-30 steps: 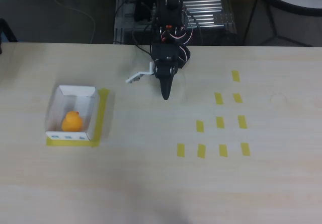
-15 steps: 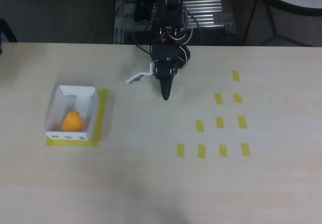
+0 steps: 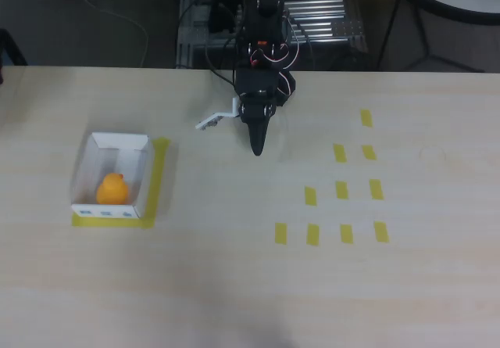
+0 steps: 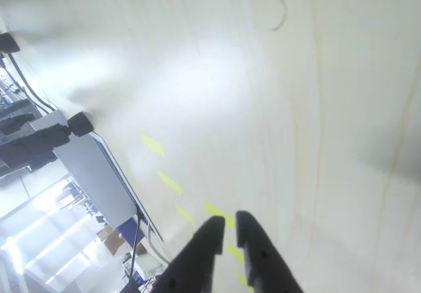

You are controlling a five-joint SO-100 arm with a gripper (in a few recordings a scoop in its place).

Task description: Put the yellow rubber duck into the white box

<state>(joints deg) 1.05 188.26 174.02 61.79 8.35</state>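
Overhead view: table is bare betw. the gripper and the white box, so free way to the left. Box is open on top; its thin upright walls stand around the yellow rubber duck, access from above only. Flat tape pieces at right and the tape under the box are flush w/ the surface. Front half of table is free. Wrist view: jaws nearly closed, narrow gap, above bare table.
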